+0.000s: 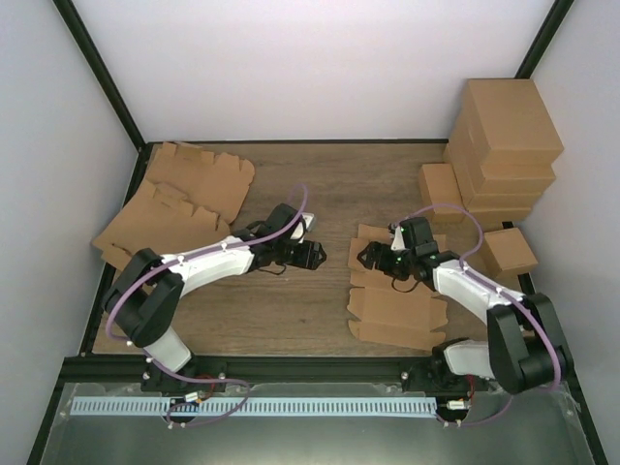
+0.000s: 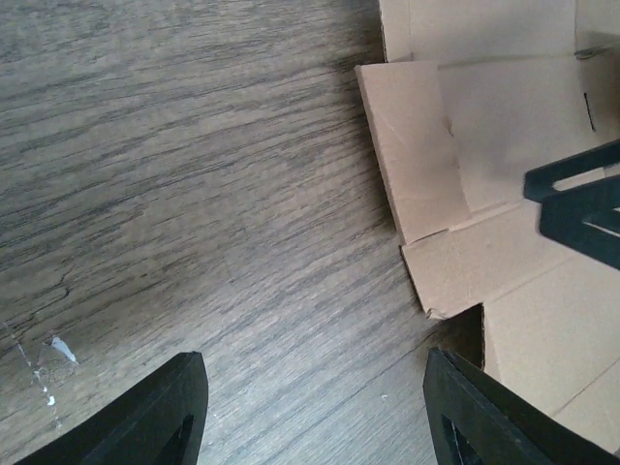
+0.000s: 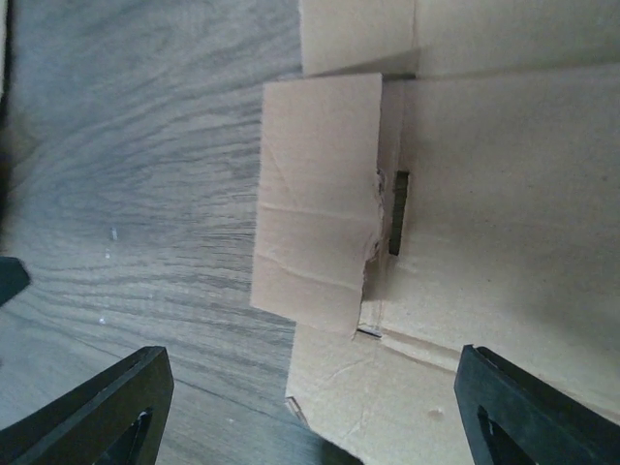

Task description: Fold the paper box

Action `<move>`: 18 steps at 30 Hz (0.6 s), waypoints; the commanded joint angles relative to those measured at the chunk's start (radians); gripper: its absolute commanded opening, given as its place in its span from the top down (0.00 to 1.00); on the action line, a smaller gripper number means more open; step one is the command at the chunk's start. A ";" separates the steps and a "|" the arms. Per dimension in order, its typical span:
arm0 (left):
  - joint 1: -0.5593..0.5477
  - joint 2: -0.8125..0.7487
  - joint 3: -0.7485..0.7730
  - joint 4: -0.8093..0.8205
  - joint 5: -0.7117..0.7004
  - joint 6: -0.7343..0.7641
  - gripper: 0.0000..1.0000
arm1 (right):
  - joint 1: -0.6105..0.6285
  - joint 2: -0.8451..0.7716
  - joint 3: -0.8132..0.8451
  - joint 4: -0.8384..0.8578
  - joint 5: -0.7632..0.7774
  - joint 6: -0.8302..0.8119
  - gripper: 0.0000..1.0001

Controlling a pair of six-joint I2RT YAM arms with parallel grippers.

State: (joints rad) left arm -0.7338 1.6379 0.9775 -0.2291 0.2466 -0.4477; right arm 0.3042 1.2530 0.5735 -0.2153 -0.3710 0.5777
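The paper box (image 1: 397,302) lies flat and unfolded on the wooden table, right of centre. My left gripper (image 1: 316,254) hovers just left of it, open, over bare wood. In the left wrist view the left gripper (image 2: 315,412) has nothing between its fingers, and the paper box (image 2: 455,155) fills the right side. My right gripper (image 1: 374,260) is over the sheet's left edge. The right wrist view shows the right gripper (image 3: 315,412) open wide. Its jaws straddle the sheet's edge below a raised side flap (image 3: 320,194) beside a slot (image 3: 398,213).
A pile of flat cardboard blanks (image 1: 184,199) lies at the back left. Finished brown boxes (image 1: 504,145) are stacked at the back right, with smaller ones (image 1: 509,252) beside my right arm. White walls close in both sides.
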 commanded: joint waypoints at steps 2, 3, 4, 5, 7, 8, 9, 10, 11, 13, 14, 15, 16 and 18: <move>-0.001 -0.035 -0.003 0.022 0.006 0.017 0.36 | -0.003 0.098 0.078 0.052 -0.040 -0.057 0.20; -0.001 -0.043 -0.013 0.035 0.021 0.007 0.36 | -0.003 0.113 0.085 0.057 -0.038 -0.064 0.21; 0.000 -0.053 -0.023 0.043 0.025 0.001 0.36 | -0.003 0.128 0.092 0.059 -0.042 -0.070 0.22; 0.000 -0.061 -0.029 0.045 0.018 0.000 0.36 | -0.005 0.142 0.099 0.065 -0.049 -0.073 0.22; 0.001 -0.081 -0.034 0.033 -0.009 0.001 0.36 | -0.016 0.168 0.106 0.085 -0.083 -0.070 0.23; 0.003 -0.093 -0.033 0.023 -0.032 0.004 0.36 | -0.024 0.181 0.107 0.099 -0.102 -0.063 0.23; 0.004 -0.103 -0.035 0.017 -0.041 0.008 0.35 | -0.029 0.193 0.106 0.111 -0.120 -0.056 0.23; 0.008 -0.110 -0.035 0.010 -0.047 0.011 0.35 | -0.036 0.204 0.108 0.124 -0.141 -0.049 0.23; 0.012 -0.118 -0.035 0.004 -0.051 0.013 0.35 | -0.043 0.217 0.109 0.139 -0.159 -0.044 0.23; 0.017 -0.128 -0.035 -0.003 -0.053 0.015 0.35 | -0.050 0.246 0.114 0.153 -0.191 -0.037 0.23; 0.018 -0.131 -0.035 -0.005 -0.052 0.015 0.35 | -0.052 0.262 0.118 0.156 -0.202 -0.035 0.23; 0.019 -0.135 -0.037 -0.008 -0.052 0.016 0.35 | -0.054 0.276 0.121 0.161 -0.217 -0.033 0.23; 0.022 -0.136 -0.039 -0.010 -0.052 0.016 0.35 | -0.058 0.286 0.121 0.169 -0.232 -0.031 0.23; 0.023 -0.140 -0.043 -0.015 -0.053 0.015 0.35 | -0.064 0.296 0.113 0.197 -0.269 -0.020 0.25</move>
State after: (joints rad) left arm -0.7174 1.5177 0.9478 -0.2279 0.2081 -0.4438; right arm 0.2562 1.5249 0.6506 -0.0814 -0.5392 0.5400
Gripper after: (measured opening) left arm 0.650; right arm 0.771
